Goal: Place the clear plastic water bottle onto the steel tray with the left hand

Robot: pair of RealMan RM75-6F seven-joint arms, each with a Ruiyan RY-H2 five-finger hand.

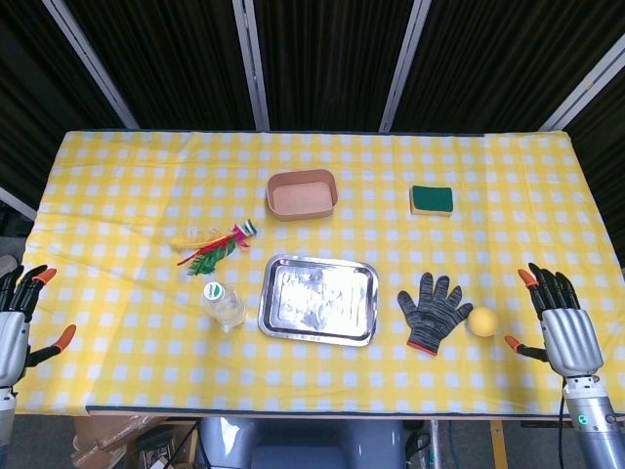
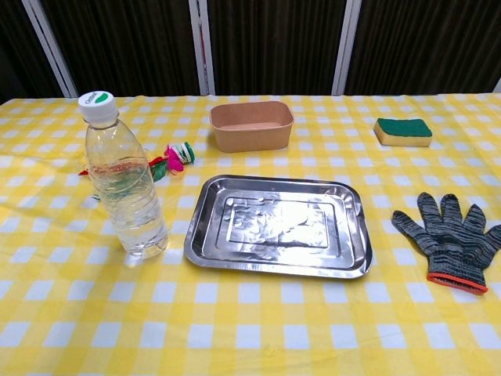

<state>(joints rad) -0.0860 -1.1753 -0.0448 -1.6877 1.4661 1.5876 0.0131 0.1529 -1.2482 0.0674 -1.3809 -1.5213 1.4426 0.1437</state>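
Only a feather toy [image 1: 210, 244] and the tray crowd the bottle [image 2: 125, 188].

Table [image 1: 117, 176] under yellow-and-white checked cloth. Behind its far edge: dark ribbed wall panels [image 1: 322, 59], split by pale slanting strips [image 1: 249, 59]. Cardboard boxes [image 1: 107, 445] on floor below near-left corner.

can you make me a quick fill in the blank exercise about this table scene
1. The clear plastic water bottle with the white cap stands ____ on the yellow checked tablecloth, beside the tray.
2. The shiny steel tray holds ____.
3. The small yellow ball lies right next to the grey knitted ____.
4. The left hand is at the table edge with its fingers ____, holding nothing.

Missing words: upright; nothing; glove; apart
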